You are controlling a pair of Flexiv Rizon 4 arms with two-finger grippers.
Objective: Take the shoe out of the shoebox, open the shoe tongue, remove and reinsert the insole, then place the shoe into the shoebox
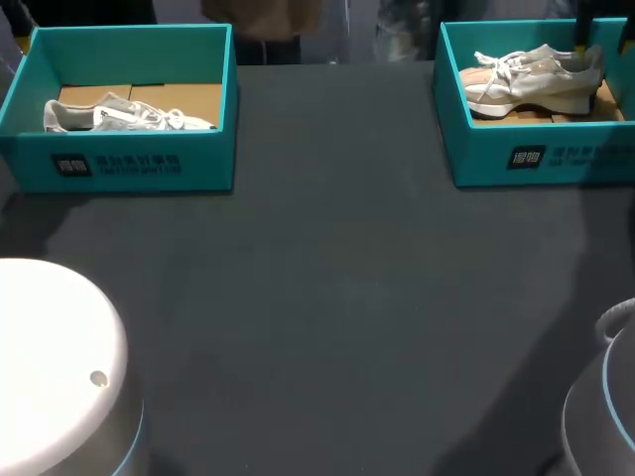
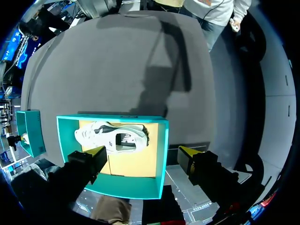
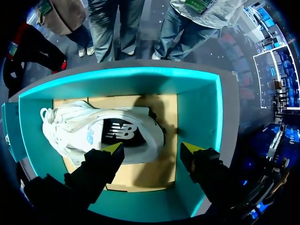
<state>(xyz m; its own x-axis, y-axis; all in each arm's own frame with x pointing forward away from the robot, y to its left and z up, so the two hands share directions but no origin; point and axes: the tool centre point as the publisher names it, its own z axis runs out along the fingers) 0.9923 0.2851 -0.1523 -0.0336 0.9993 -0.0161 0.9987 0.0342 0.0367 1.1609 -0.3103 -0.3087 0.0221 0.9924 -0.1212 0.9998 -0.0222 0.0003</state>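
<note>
The left shoe [image 1: 124,116], white with grey, lies in the left box [image 1: 129,164], low against the front wall on a brown cardboard floor. In the left wrist view the same shoe [image 2: 112,137] stands on its sole, its opening turned up, in the half of the box [image 2: 161,154] ahead of the fingers. The left hand [image 2: 143,152] hangs above this box with its fingers wide apart and nothing between them. One yellow tip is over the box's floor just beside the shoe, and the other is outside the box wall.

The right shoe [image 1: 536,79], pale beige and white with white laces, lies in the right box [image 1: 536,159], also on cardboard. From the right wrist view this shoe [image 3: 93,133] is on its sole, its laces toward one end wall and a dark patch inside its opening. The right hand [image 3: 152,150] hangs over the box [image 3: 197,108], fingers spread and holding nothing. One tip is above the shoe's lower edge and the other is near the teal side wall.

Both boxes are teal and lidless. They stand well apart at the far corners of the dark grey tabletop [image 1: 327,297]. In the head view a white rounded part of the left arm [image 1: 50,367] shows at the near left and a part of the right arm [image 1: 605,416] at the near right. The right hand's fingertips appear over the right box in that view.
</note>
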